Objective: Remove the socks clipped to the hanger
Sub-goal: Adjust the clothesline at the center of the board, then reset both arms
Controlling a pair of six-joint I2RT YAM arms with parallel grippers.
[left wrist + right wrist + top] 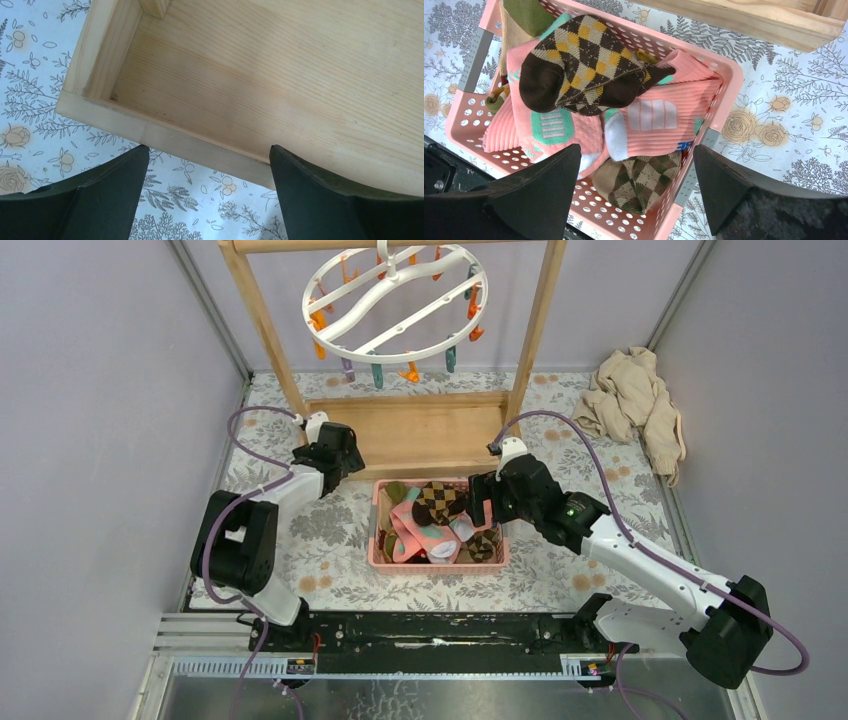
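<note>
We note the hanger (pixel 392 300) at 12 o'clock and socks (pixel 584 70) heaped in the pink basket (pixel 724 70). Left gripper (pixel 207 150) is spread apart over the wooden rack base (pixel 275 75). Right gripper (pixel 636 150) is spread apart above the socks.

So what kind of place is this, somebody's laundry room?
Probably a robot test booth dressed as a laundry corner: plain grey walls around a floral-clothed table, two white robot arms bolted at its edge, a round white plastic clip hanger on a wooden rack.

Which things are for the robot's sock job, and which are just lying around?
For the job: socks, hanger, pink basket holding the socks, wooden rack carrying the hanger.
Just lying about: beige cloth heap, flowery table cover.
</note>
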